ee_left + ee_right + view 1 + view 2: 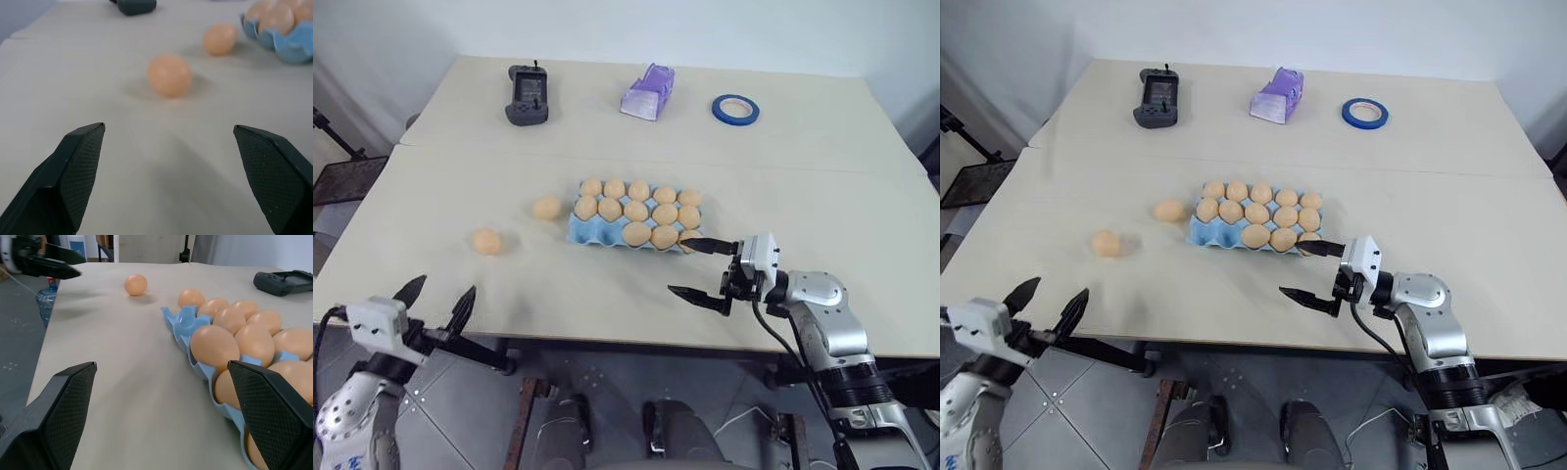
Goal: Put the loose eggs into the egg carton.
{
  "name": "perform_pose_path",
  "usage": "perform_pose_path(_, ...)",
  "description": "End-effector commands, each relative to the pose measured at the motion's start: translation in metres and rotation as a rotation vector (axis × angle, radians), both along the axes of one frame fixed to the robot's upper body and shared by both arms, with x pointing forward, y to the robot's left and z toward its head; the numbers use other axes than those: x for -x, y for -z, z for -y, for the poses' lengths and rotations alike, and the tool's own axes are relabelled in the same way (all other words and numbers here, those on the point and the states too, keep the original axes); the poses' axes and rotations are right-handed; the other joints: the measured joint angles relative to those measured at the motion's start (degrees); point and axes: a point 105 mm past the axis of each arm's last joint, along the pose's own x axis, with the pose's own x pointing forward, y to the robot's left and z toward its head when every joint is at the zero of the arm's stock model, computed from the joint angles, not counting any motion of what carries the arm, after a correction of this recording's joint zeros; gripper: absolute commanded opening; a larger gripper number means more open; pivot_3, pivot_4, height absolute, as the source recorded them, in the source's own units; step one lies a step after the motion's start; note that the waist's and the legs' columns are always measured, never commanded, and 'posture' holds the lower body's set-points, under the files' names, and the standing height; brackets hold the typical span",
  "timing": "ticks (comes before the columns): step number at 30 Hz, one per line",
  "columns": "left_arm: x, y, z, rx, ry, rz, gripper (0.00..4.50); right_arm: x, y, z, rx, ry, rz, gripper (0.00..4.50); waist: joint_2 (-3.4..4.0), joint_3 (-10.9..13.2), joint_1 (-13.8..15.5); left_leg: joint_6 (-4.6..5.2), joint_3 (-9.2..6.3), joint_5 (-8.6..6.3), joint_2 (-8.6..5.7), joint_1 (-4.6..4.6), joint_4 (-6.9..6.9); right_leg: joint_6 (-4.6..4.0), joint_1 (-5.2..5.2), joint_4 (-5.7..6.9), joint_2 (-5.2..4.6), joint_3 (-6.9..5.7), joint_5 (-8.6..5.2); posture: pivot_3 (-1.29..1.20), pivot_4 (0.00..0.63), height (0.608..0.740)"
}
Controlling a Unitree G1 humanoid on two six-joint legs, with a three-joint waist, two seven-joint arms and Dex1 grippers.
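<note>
1. Two loose eggs lay on the worktop (431,176): near egg (486,241), far egg (547,208) just beside the egg carton (582,231).
2. Left hand (438,301) wide open, empty; right hand (705,269) wide open, empty, beside carton.
3. Risk: a finger nudge could roll the near egg off the worktop.

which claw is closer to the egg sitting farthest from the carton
Left. The left claw sits open at the table's near edge, just short of that egg. The right claw is open beside the egg carton, well across the table.
</note>
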Motion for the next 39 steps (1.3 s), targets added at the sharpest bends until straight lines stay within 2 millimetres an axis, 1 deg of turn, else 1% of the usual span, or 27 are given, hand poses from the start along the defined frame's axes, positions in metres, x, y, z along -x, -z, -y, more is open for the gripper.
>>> perform_pose_path(1, -0.019, -0.013, 0.002, -0.019, 0.005, 0.034, 4.49, 0.000, -0.010, 0.001, -0.010, -0.003, 0.047, 4.50, -0.01, 0.0, 0.0, 0.00, 0.00, 0.00, 0.00, 0.00, 0.01, 0.15, 0.00, 0.02, 0.01, 0.00, 0.08, 0.00, 0.150, 0.740)
perform_pose_path(3, -0.033, -0.015, 0.005, -0.018, 0.014, 0.037, 4.49, 0.000, -0.009, 0.001, -0.009, 0.002, 0.048, 4.50, -0.01, 0.0, -0.1, 0.01, 0.02, 0.00, 0.00, 0.01, -0.02, 0.83, 0.01, 0.01, 0.02, 0.00, 0.45, 0.00, 0.150, 0.740)
perform_pose_path(4, -0.038, -0.016, 0.006, -0.033, 0.014, 0.032, 4.49, 0.000, -0.009, 0.001, -0.010, 0.004, 0.048, 4.50, -0.01, 0.0, -0.2, 0.01, 0.04, 0.01, 0.00, 0.00, -0.04, 0.83, -0.02, 0.01, 0.03, 0.01, 0.45, 0.00, 0.150, 0.740)
perform_pose_path(6, -0.056, -0.014, 0.015, -0.041, 0.029, 0.015, 4.49, 0.000, -0.009, 0.001, -0.019, 0.018, 0.050, 4.50, -0.01, 0.0, -0.1, 0.02, 0.10, 0.01, 0.01, 0.00, -0.13, 0.83, -0.08, 0.01, 0.08, 0.07, 0.45, 0.00, 0.150, 0.740)
perform_pose_path(7, -0.062, -0.013, 0.017, -0.048, 0.032, 0.005, 4.49, 0.000, -0.009, 0.000, -0.022, 0.022, 0.050, 4.50, -0.01, 0.0, -0.1, 0.02, 0.10, 0.02, 0.01, 0.00, -0.14, 0.82, -0.10, 0.03, 0.10, 0.06, 0.44, 0.00, 0.150, 0.740)
perform_pose_path(9, -0.080, -0.006, 0.016, -0.032, 0.016, -0.028, 4.49, 0.001, -0.008, -0.002, -0.029, 0.026, 0.051, 4.50, -0.01, 0.0, 0.1, 0.02, 0.10, 0.03, 0.03, 0.00, -0.14, 0.82, -0.13, 0.04, 0.14, 0.06, 0.44, 0.00, 0.150, 0.740)
perform_pose_path(11, -0.091, 0.000, 0.016, -0.036, 0.000, -0.059, 4.49, 0.002, -0.008, -0.004, -0.032, 0.027, 0.051, 4.50, -0.01, 0.0, -0.1, 0.02, 0.10, 0.04, 0.04, 0.00, -0.09, 0.82, -0.14, 0.08, 0.17, 0.07, 0.44, 0.00, 0.150, 0.740)
perform_pose_path(14, -0.098, 0.008, 0.015, -0.028, -0.020, -0.094, 4.49, 0.003, -0.008, -0.004, -0.035, 0.032, 0.050, 4.50, -0.02, 0.0, -0.1, 0.03, 0.17, 0.04, 0.03, 0.00, -0.08, 0.85, -0.14, 0.11, 0.16, 0.11, 0.45, 0.00, 0.150, 0.740)
perform_pose_path(15, -0.099, 0.009, 0.015, -0.033, -0.023, -0.100, 4.10, 0.003, -0.008, -0.004, -0.035, 0.034, 0.050, 4.50, -0.02, 0.0, -0.1, 0.04, 0.18, 0.05, 0.03, 0.00, -0.07, 0.85, -0.15, 0.11, 0.16, 0.12, 0.45, 0.00, 0.150, 0.740)
perform_pose_path(16, -0.099, 0.010, 0.017, -0.027, -0.011, -0.103, 3.92, 0.003, -0.008, -0.003, -0.036, 0.041, 0.050, 4.50, -0.02, 0.0, 0.0, 0.06, 0.18, 0.06, 0.03, 0.00, -0.07, 0.86, -0.15, 0.12, 0.16, 0.12, 0.45, 0.00, 0.150, 0.740)
perform_pose_path(18, -0.098, 0.008, 0.020, -0.023, 0.005, -0.087, 3.35, 0.002, -0.008, -0.001, -0.037, 0.052, 0.050, 4.50, -0.02, 0.0, 0.1, 0.04, 0.17, 0.06, 0.05, 0.00, -0.05, 0.86, -0.15, 0.17, 0.17, 0.10, 0.45, 0.00, 0.150, 0.740)
perform_pose_path(21, -0.094, -0.001, 0.029, -0.024, 0.065, -0.050, 2.43, 0.003, -0.007, 0.000, -0.041, 0.066, 0.047, 4.50, -0.02, 0.0, 0.1, 0.01, 0.17, 0.06, 0.05, 0.01, 0.05, 0.86, -0.15, 0.26, 0.17, 0.11, 0.45, 0.00, 0.150, 0.740)
perform_pose_path(23, -0.092, -0.013, 0.042, -0.043, 0.154, -0.009, 2.43, 0.004, -0.005, 0.002, -0.040, 0.079, 0.042, 4.50, -0.02, 0.0, 0.1, 0.01, 0.17, 0.05, 0.05, 0.00, 0.08, 0.87, -0.14, 0.29, 0.16, 0.11, 0.46, 0.00, 0.150, 0.740)
perform_pose_path(24, -0.092, -0.020, 0.052, -0.063, 0.215, 0.010, 2.43, 0.005, -0.005, 0.002, -0.038, 0.084, 0.040, 4.50, -0.02, 0.0, 0.1, 0.01, 0.16, 0.05, 0.05, 0.00, 0.09, 0.87, -0.14, 0.30, 0.15, 0.10, 0.46, 0.00, 0.150, 0.740)
perform_pose_path(26, -0.093, -0.028, 0.067, -0.090, 0.298, 0.027, 2.43, 0.005, -0.004, 0.004, -0.036, 0.091, 0.038, 4.50, -0.02, 0.0, 0.2, 0.01, 0.16, 0.05, 0.04, 0.00, 0.08, 0.87, -0.13, 0.30, 0.14, 0.09, 0.46, 0.00, 0.150, 0.740)
perform_pose_path(28, -0.094, -0.037, 0.093, -0.143, 0.442, 0.042, 2.43, 0.005, -0.004, 0.005, -0.035, 0.101, 0.038, 4.50, -0.02, 0.0, 0.4, 0.00, 0.15, 0.05, 0.04, 0.00, 0.09, 0.87, -0.12, 0.30, 0.13, 0.07, 0.46, 0.00, 0.150, 0.740)
perform_pose_path(31, -0.097, -0.039, 0.125, -0.209, 0.609, 0.028, 2.43, 0.005, -0.004, 0.006, -0.035, 0.115, 0.040, 4.50, -0.02, 0.0, 0.4, -0.01, 0.16, 0.06, 0.01, 0.00, 0.08, 0.86, -0.11, 0.30, 0.10, 0.08, 0.46, 0.00, 0.150, 0.740)
perform_pose_path(34, -0.108, -0.038, 0.153, -0.226, 0.718, 0.007, 2.43, 0.005, -0.005, 0.007, -0.039, 0.135, 0.048, 4.50, -0.02, 0.0, 0.4, 0.00, 0.19, 0.06, 0.00, 0.00, 0.06, 0.87, -0.11, 0.27, 0.10, 0.10, 0.46, 0.00, 0.150, 0.740)
perform_pose_path(36, -0.119, -0.039, 0.166, -0.214, 0.737, -0.011, 2.43, 0.005, -0.007, 0.008, -0.043, 0.155, 0.056, 4.50, -0.02, 0.0, 0.5, 0.01, 0.19, 0.07, 0.00, 0.00, 0.07, 0.87, -0.13, 0.27, 0.13, 0.11, 0.46, 0.00, 0.150, 0.740)
perform_pose_path(39, -0.126, -0.037, 0.183, -0.207, 0.806, -0.029, 2.43, 0.006, -0.010, 0.011, -0.055, 0.190, 0.071, 4.50, -0.02, 0.0, 0.1, 0.07, 0.19, 0.10, 0.01, -0.01, 0.11, 0.88, -0.16, 0.28, 0.20, 0.15, 0.46, 0.00, 0.150, 0.740)
